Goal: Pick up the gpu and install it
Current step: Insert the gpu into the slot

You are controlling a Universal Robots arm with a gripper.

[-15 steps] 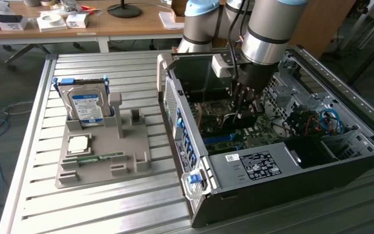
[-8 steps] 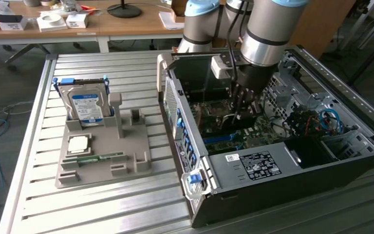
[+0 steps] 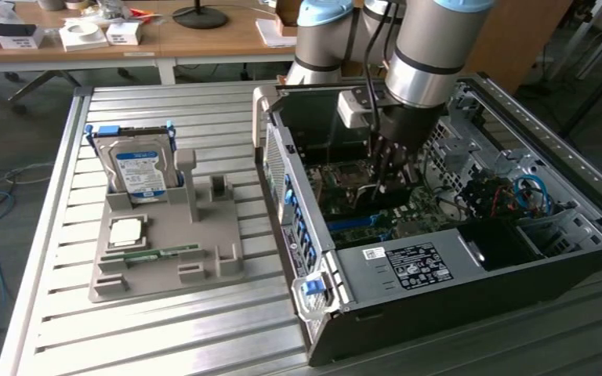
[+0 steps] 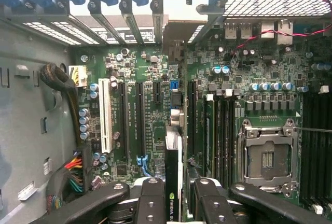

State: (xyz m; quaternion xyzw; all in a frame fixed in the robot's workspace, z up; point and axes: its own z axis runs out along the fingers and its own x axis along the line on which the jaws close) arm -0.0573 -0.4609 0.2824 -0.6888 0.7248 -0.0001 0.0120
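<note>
Wrist view showed the gripper (image 4: 179,203) half-closed on the gpu (image 4: 172,177) above the motherboard (image 4: 136,63); insertion likely needed square slot alignment.

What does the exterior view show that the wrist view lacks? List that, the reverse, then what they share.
Exterior adds: the silver hard drive with blue label standing in a grey holder tray. Wrist adds: the thin black gpu card clamped edge-on in the end effector, and a long white slot. Both: the green motherboard inside the open black computer case.
</note>
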